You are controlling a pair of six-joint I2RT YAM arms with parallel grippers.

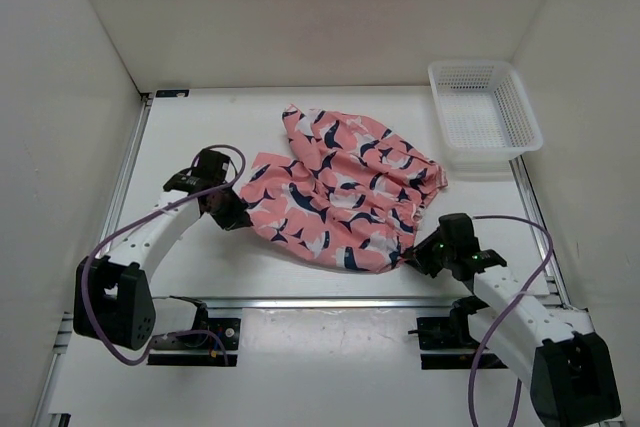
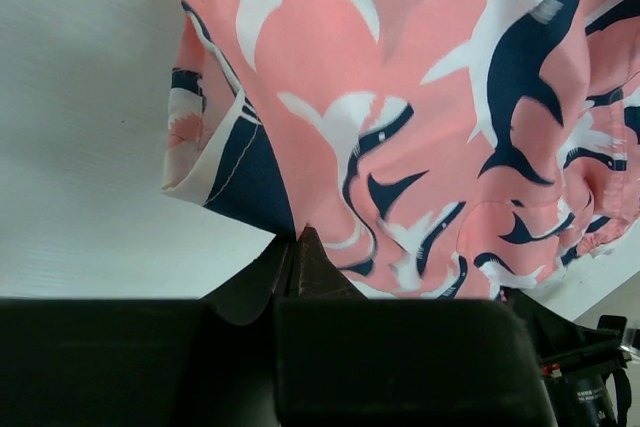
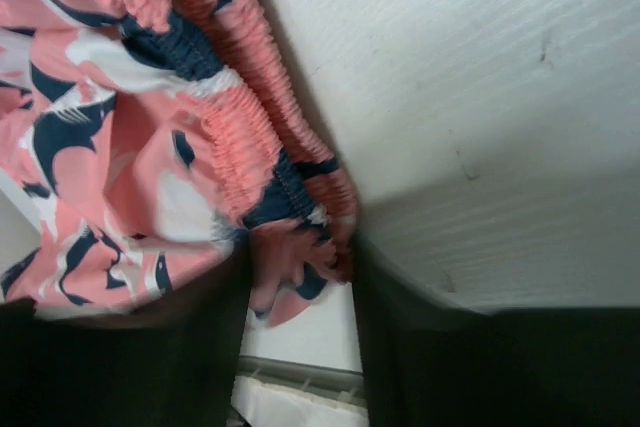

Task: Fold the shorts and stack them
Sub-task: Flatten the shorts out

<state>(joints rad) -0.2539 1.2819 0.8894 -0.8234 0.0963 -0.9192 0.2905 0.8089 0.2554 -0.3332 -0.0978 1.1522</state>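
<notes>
The coral-pink shorts (image 1: 340,192) with navy-and-white shark shapes lie partly folded and rumpled in the middle of the table. My left gripper (image 1: 232,212) is at their left edge. In the left wrist view its jaws are pressed together at a navy hem corner of the shorts (image 2: 420,97), with the left gripper (image 2: 300,237) tips pinching that edge. My right gripper (image 1: 415,257) is at the near right corner. In the right wrist view the gathered waistband of the shorts (image 3: 150,147) hangs between the parted fingers of the right gripper (image 3: 300,287), and the view is blurred.
A white mesh basket (image 1: 485,154) stands at the back right, just beyond the shorts. White walls enclose the table on three sides. An aluminium rail (image 1: 320,302) runs along the near edge in front of the arm bases.
</notes>
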